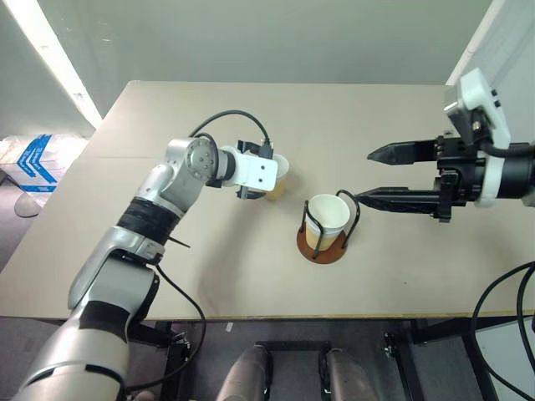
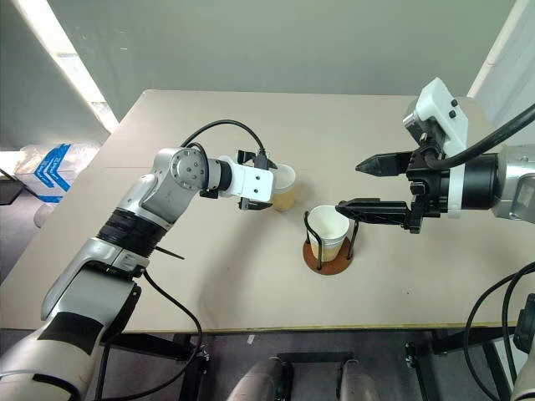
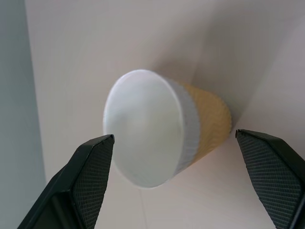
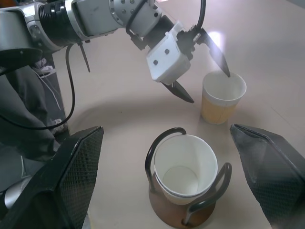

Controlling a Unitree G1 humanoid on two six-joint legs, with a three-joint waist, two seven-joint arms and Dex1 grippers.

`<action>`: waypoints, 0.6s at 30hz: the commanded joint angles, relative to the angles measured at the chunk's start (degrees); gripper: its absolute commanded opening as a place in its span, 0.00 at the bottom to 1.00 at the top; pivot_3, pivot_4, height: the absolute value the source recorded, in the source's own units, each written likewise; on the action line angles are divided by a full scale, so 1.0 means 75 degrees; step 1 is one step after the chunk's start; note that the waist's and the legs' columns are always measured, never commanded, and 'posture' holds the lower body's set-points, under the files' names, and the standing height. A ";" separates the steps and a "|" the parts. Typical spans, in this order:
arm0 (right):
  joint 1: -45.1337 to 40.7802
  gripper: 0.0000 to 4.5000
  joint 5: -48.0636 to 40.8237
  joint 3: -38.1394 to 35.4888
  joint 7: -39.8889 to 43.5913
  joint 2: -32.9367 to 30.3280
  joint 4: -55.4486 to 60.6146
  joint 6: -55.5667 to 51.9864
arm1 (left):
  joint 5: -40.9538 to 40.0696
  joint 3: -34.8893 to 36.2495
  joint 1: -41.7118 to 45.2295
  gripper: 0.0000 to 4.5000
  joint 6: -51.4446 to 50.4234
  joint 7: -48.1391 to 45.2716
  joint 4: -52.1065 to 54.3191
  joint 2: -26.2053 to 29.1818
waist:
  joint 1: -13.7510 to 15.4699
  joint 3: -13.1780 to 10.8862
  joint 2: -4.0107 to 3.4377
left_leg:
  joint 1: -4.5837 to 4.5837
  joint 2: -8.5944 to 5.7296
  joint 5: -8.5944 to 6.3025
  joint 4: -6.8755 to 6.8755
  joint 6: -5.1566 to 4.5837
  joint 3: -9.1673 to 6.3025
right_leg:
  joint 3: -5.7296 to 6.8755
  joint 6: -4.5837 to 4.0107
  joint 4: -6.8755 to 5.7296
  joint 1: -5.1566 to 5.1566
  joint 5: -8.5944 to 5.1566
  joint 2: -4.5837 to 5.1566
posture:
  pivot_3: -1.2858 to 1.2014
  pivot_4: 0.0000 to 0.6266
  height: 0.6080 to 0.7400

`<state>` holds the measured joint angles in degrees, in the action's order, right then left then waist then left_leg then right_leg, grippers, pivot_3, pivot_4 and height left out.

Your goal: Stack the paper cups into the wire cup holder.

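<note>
On the left, the left gripper (image 2: 269, 185) reaches over the beige surface (image 1: 167, 276) toward a loose paper cup (image 2: 283, 186), which stands upright on the surface about midway between its near and far edges. The jaws are spread wide and released, one black finger on either side of the cup; in the left wrist view the cup (image 3: 162, 128) sits between the two fingers (image 3: 86, 181) with a gap at each side, so nothing is grasped. The cup shows a white inside and rim and a pale yellow-tan, ribbed outer wall.

Just to the right of that cup and a little nearer the near edge stands the wire cup holder (image 1: 326, 246), a reddish-brown round base with two black wire loops rising from it. Paper cups (image 1: 328, 215) are already nested inside it, upright between the loops; the right wrist view shows one rim inside another (image 4: 183, 168), so at least two are stacked, though the exact count cannot be told. The holder and the loose cup stand near each other but apart.

On the right, the right gripper (image 1: 386, 177) hangs above the surface, its long black fingers pointing left toward the holder. Its jaws are wide apart and released, holding nothing; the lower finger's tip is well above the holder.
</note>
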<state>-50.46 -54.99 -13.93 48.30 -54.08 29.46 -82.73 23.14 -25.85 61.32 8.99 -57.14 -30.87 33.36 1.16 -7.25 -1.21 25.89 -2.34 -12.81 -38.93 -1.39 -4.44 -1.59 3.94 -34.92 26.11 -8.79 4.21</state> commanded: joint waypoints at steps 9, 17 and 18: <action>0.0359 1.00 -0.0431 -0.0396 -0.0537 -0.0077 0.0213 0.0672 | 0.0349 -0.0213 0.0822 0.25 0.1106 0.0142 -0.1457 -0.0451 | 0.0009 0.0000 0.0000 | 0.0001 0.0000 -0.0001 -0.0005 -0.0001 0.0003 | -0.0002 0.0035 -0.0003 0.0001 0.0021 0.0001 | 0.52 0.24 1.00; 0.0691 1.00 -0.0780 -0.0675 -0.1127 0.0250 0.0312 0.1213 | -0.0264 0.0058 0.1056 0.01 0.1440 -0.0619 -0.1622 -0.0530 | 0.0018 0.0000 0.0000 | 0.0007 -0.0002 -0.0003 -0.0012 -0.0006 0.0005 | -0.0003 0.0048 0.0001 0.0001 0.0028 0.0000 | 0.52 0.24 1.00; 0.0759 1.00 -0.0841 -0.0718 -0.1227 0.0307 0.0353 0.1278 | -0.0419 0.0108 0.1040 0.01 0.1427 -0.0814 -0.1514 -0.0516 | 0.0018 0.0000 0.0000 | 0.0007 -0.0001 -0.0003 -0.0011 -0.0006 0.0006 | -0.0003 0.0049 0.0000 0.0001 0.0028 0.0000 | 0.52 0.24 1.00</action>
<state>-44.87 -59.76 -16.04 40.83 -52.10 30.29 -75.01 22.66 -27.25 67.37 19.08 -60.74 -44.77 29.22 1.30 -7.25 -1.21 25.94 -2.34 -12.83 -39.02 -1.44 -4.39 -1.60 4.31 -34.92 26.12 -8.58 4.21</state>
